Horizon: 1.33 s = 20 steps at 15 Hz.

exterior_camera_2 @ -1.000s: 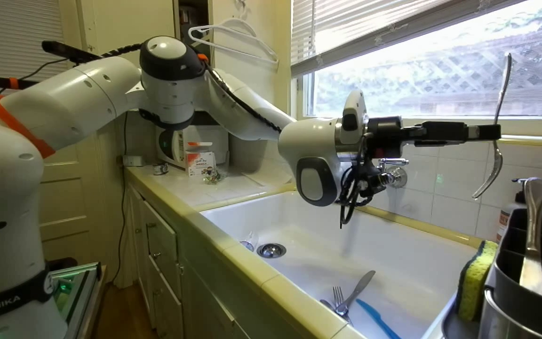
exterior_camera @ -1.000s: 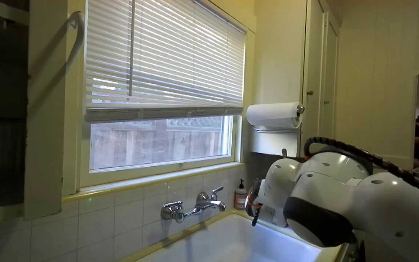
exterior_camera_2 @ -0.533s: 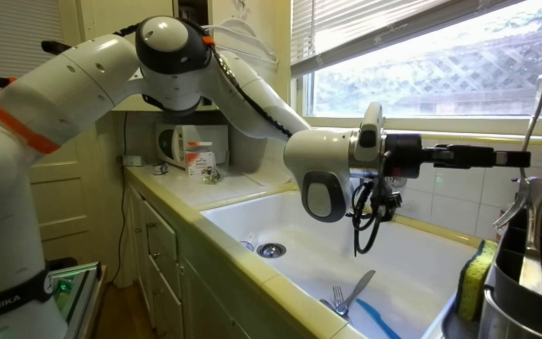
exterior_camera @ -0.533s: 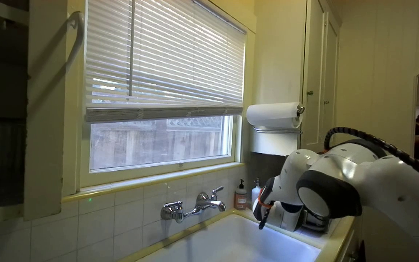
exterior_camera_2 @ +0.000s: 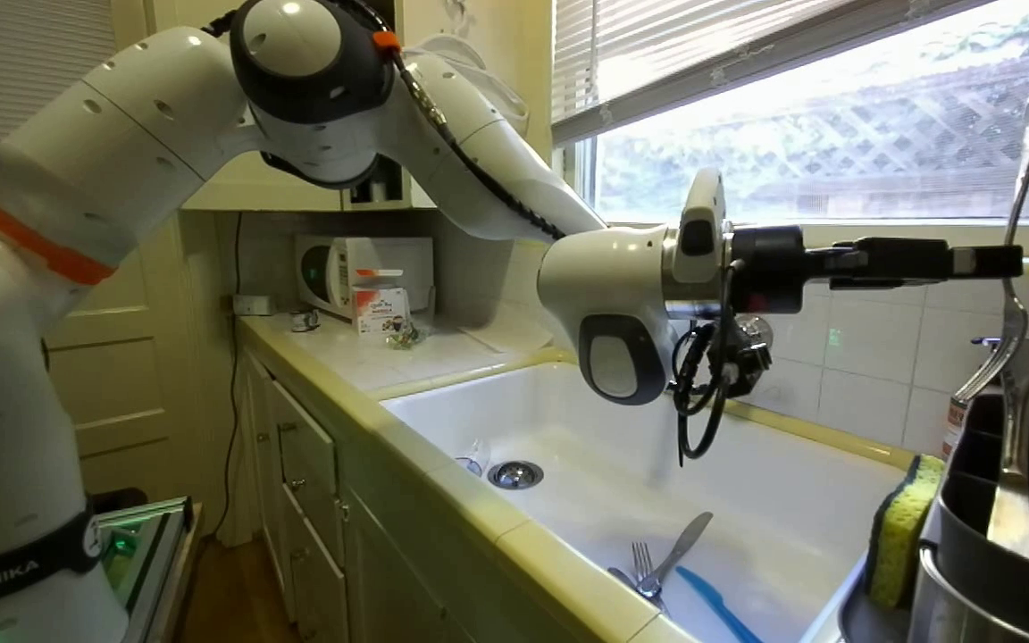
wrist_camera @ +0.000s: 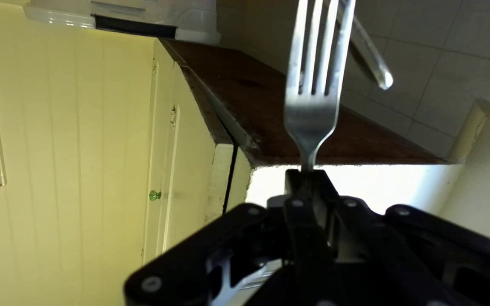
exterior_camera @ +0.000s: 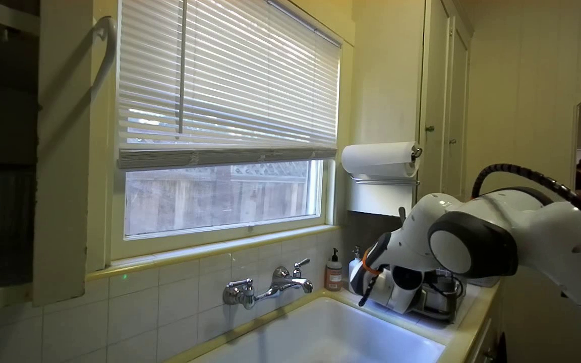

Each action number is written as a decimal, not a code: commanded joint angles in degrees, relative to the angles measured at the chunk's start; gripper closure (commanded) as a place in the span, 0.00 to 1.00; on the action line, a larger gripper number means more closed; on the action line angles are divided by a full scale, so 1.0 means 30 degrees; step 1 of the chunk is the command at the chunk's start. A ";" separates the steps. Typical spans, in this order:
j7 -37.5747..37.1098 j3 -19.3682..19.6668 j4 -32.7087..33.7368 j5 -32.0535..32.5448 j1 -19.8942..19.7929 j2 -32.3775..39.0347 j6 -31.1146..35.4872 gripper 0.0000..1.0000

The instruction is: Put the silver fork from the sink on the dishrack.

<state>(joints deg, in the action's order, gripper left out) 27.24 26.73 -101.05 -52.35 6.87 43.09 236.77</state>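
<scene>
My gripper is shut on the silver fork, held near its middle, handle up and tines down, slightly tilted. In the wrist view the fork's head sticks out past the closed fingertips. The fork hangs high in front of the window wall. Its tines appear near the top of the dishrack's grey utensil holder; whether they are directly over it I cannot tell. The dishrack also shows partly behind the arm. The cream-white sink lies below; it also shows in an exterior view.
A metal utensil stands upright in the holder. A yellow sponge leans at its side. Another fork, a metal knife and a blue knife lie in the sink. Soap bottles and the faucet are near.
My gripper has carried the fork towards the dishrack side. It dipped half a second ago and is now higher again. The fork is still held.
</scene>
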 commanded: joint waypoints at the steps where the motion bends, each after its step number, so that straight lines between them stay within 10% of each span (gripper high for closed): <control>1: 0.1520 -0.1550 0.0398 0.0271 -0.1301 -0.0303 0.0341 0.98; 20: 0.5324 -0.3379 0.7396 -0.3836 -0.1897 0.5202 0.1840 0.98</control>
<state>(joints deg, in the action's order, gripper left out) 40.50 15.85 -84.59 -59.54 0.16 54.27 241.56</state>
